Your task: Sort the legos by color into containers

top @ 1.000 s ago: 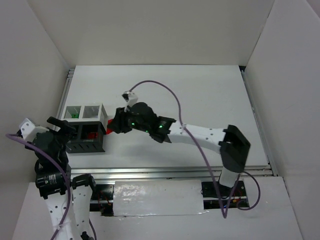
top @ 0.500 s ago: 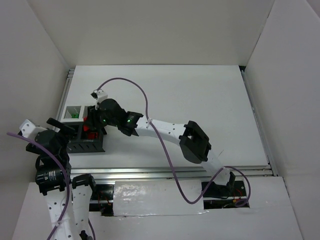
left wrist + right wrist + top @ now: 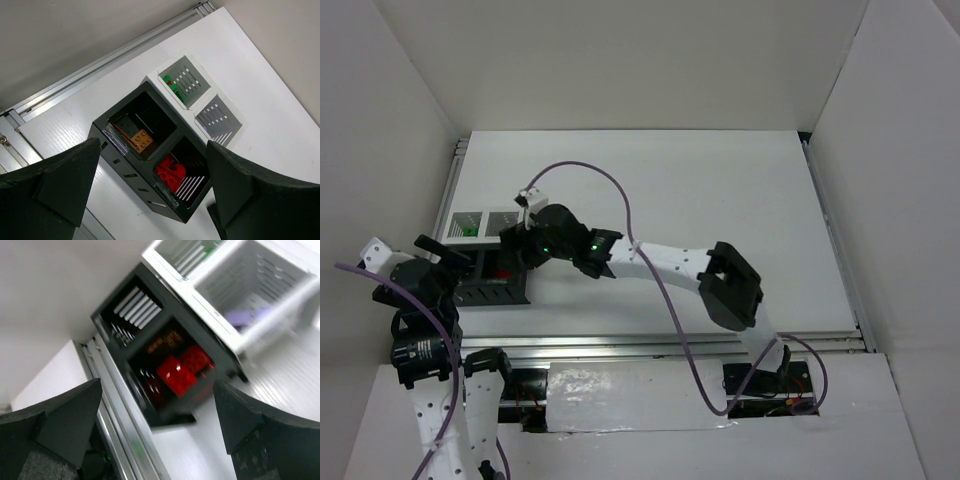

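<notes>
Right end effector (image 3: 512,245) hangs released and empty directly over the 4 containers (image 3: 127,172), its jaws spread above the black bin holding the red legos (image 3: 177,372). The left end effector (image 3: 154,150), also spread wide and empty, hovers just near-left of the cluster. An orange-brown brick (image 3: 141,140) lies in the other black bin, a green one (image 3: 175,89) in 1 white bin and a lavender blur (image 3: 240,317) in the other. The cluster sits close to the tabletop's (image 3: 720,190) left edge beside the metal rail (image 3: 450,190), with bare surface to its right and beyond it.
</notes>
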`<state>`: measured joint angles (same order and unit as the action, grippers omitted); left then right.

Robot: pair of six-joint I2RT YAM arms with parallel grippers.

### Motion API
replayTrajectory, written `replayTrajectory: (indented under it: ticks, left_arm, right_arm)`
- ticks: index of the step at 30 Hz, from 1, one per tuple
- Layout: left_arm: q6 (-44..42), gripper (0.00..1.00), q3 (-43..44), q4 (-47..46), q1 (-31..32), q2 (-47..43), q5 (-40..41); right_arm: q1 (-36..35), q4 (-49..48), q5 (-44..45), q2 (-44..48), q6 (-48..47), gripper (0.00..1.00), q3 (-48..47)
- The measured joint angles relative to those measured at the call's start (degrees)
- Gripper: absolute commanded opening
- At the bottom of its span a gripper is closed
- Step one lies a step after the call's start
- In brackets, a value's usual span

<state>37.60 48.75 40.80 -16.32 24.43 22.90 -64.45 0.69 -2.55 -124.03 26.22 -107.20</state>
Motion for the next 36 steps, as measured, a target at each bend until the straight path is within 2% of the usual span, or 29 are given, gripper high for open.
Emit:
replayTrajectory:
  ticks: [3, 5, 7, 11, 15, 19, 23, 27, 30, 36]
  left_arm:
    - [-0.61, 0.99, -0.02, -0.22, 0.02, 0.59, -0.72]
    - [-2.1, 0.99, -0.15, -1.29, 0.31, 1.27, -2.49]
    - [-3.69, 1.0, -0.15, -2.6, 0.98, 2.67, -4.85]
    - [-6.99, 1.0, 1.99, -2.19, 5.51, 7.65, -6.47]
    - [-10.64, 1.0, 13.6, 3.13, 12.33, 13.07, -5.66]
    - [-13.81, 1.0, 27.93, 5.38, 15.1, 14.86, -5.49]
    - [-16.72, 0.99, 34.62, 7.8, 18.05, 10.75, -8.98]
    - [-16.65, 1.0, 36.22, 12.07, 19.08, 4.42, -10.58]
    - [-16.06, 1.0, 34.21, 15.06, 20.39, -0.57, -8.81]
    - [-14.25, 0.99, 29.05, 20.87, 20.72, -4.31, -4.39]
  right_arm:
    - [0.2, -0.17, 2.56, 11.37, -1.7, 1.0, 14.45]
    - [0.2, 1.03, 6.78, 22.14, -3.28, 1.0, 24.0]
    - [0.2, 4.85, 11.52, 33.92, -4.44, 1.0, 29.59]
    - [0.2, 13.05, 23.34, 58.36, -5.99, 0.99, 32.96]
    - [-0.22, 25.86, 35.82, 75.84, -5.16, 1.0, 29.03]
    - [-0.42, 40.74, 44.09, 83.12, -2.25, 1.0, 22.58]
    - [-0.57, 54.42, 46.34, 86.66, 0.87, 1.0, 19.41]
    - [-0.57, 63.82, 46.05, 89.55, 2.99, 1.0, 16.72]
    - [-0.57, 68.91, 45.29, 92.8, 4.02, 1.0, 15.04]
    - [-0.55, 73.64, 44.57, 97.66, 4.7, 1.0, 12.92]
